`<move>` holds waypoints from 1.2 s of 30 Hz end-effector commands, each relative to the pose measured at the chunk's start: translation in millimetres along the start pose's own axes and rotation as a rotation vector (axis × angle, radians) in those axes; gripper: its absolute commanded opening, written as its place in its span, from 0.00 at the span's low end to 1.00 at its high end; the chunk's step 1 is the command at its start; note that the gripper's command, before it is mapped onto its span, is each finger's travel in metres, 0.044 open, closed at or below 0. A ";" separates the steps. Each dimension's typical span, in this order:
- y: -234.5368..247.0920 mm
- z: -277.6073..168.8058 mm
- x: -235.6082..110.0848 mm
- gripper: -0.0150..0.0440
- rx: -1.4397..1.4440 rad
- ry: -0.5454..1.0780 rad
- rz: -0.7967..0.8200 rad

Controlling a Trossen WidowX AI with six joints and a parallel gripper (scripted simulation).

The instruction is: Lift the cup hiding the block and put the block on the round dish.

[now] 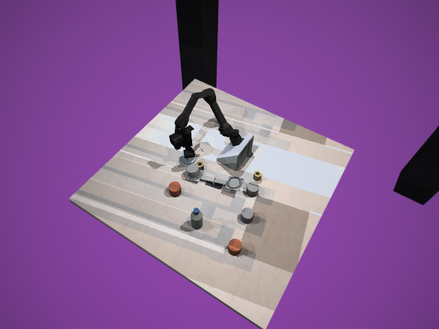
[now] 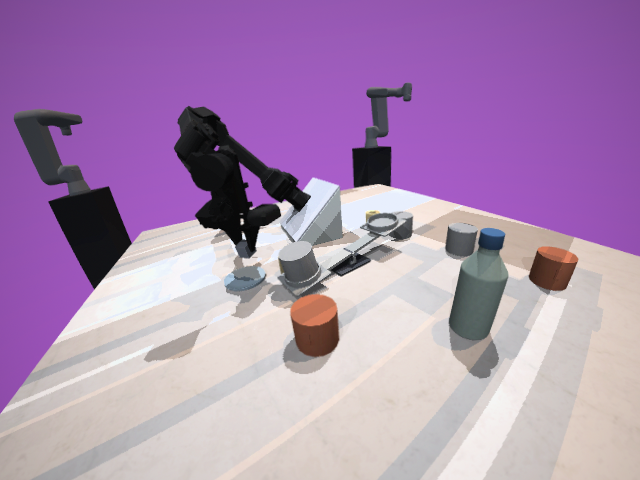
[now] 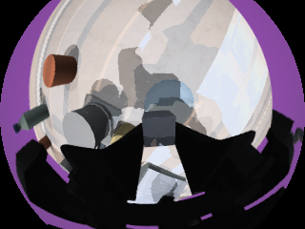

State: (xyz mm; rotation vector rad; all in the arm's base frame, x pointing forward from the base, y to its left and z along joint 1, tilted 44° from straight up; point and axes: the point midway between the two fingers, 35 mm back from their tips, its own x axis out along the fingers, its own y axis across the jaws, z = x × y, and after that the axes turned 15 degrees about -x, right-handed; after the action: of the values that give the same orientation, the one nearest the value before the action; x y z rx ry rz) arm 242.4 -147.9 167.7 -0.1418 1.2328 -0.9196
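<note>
My gripper point(image 1: 188, 154) point(image 2: 245, 244) point(image 3: 158, 125) is shut on a small grey block point(image 2: 244, 251) point(image 3: 159, 125). It holds the block a little above the round pale-blue dish point(image 1: 183, 161) point(image 2: 242, 279) point(image 3: 171, 93). One grey cup point(image 1: 193, 171) point(image 2: 298, 264) point(image 3: 86, 126) stands upside down on the near end of the balance point(image 1: 212, 181) point(image 2: 356, 249), right beside the dish. The balance's other pan point(image 1: 234, 182) point(image 2: 382, 222) is empty. A second grey cup point(image 1: 252, 189) point(image 2: 405, 223) stands on the table next to that pan.
The arm's grey wedge base point(image 1: 236, 154) point(image 2: 316, 212) stands behind the balance. Two yellow spools point(image 1: 200, 164) point(image 1: 257, 175), two orange cylinders point(image 1: 174, 188) point(image 1: 234, 246) point(image 2: 314, 324) point(image 2: 553, 267), a bottle point(image 1: 196, 218) point(image 2: 478, 289) and a grey cylinder point(image 1: 247, 214) point(image 2: 461, 238) stand around.
</note>
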 end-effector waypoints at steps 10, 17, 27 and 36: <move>-26.2 -6.2 19.8 0.25 -0.002 -0.002 -0.039; -28.2 -6.9 45.9 0.25 -0.002 -0.003 -0.042; -28.5 -6.6 55.7 0.25 -0.002 -0.003 -0.042; -29.8 -6.2 61.7 0.34 0.001 -0.005 -0.048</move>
State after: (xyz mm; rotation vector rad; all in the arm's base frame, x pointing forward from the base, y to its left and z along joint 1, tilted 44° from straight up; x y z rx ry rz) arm 223.7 -206.0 135.7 -0.1742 1.2301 -0.9589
